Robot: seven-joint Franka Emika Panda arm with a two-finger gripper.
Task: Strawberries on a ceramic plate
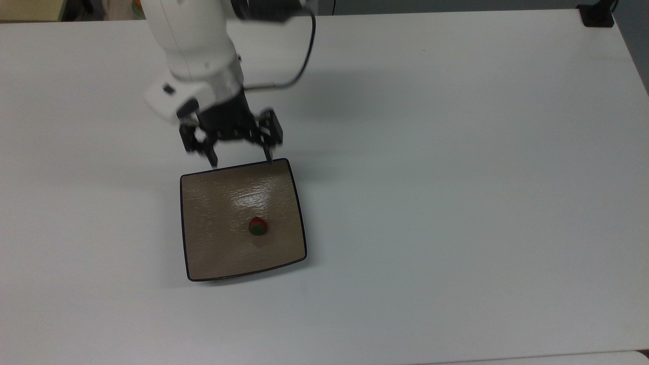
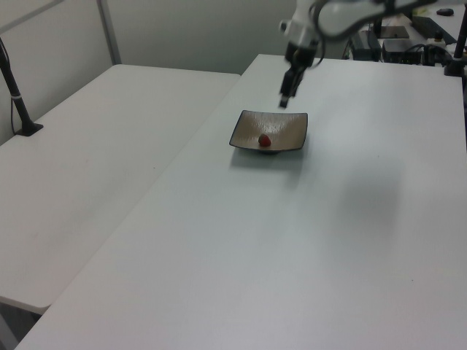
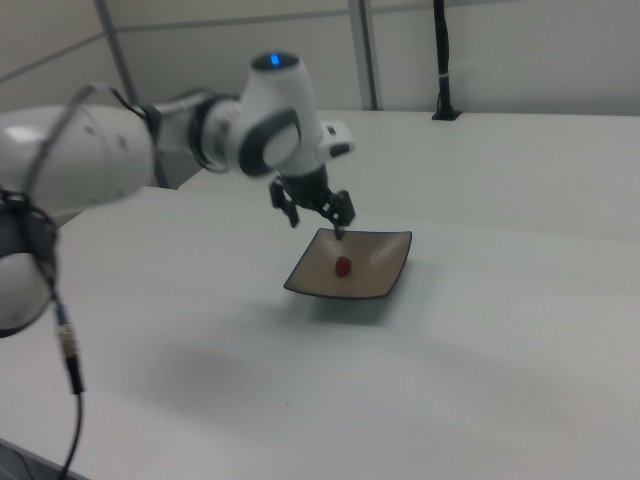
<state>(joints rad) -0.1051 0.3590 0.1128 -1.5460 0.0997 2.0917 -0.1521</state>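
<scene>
A small red strawberry (image 1: 258, 226) with a green end lies near the middle of the square tan-brown ceramic plate (image 1: 213, 238), which rests on the white table. My gripper (image 1: 242, 160) hangs open and empty in the air over the plate's far edge, toward the top view's top. In the left view the strawberry (image 2: 265, 140) sits on the plate (image 2: 288, 131) with the gripper (image 2: 283, 102) raised above and behind it. The right view has the gripper (image 3: 317, 227) clear above the plate (image 3: 375, 265) and the strawberry (image 3: 343, 266).
A black cable (image 1: 304, 45) loops from the arm's wrist. A black clamp (image 1: 598, 15) sits at the table's far right corner in the top view. A second white table (image 2: 87, 146) with a black post (image 2: 18, 102) stands at the left view's left.
</scene>
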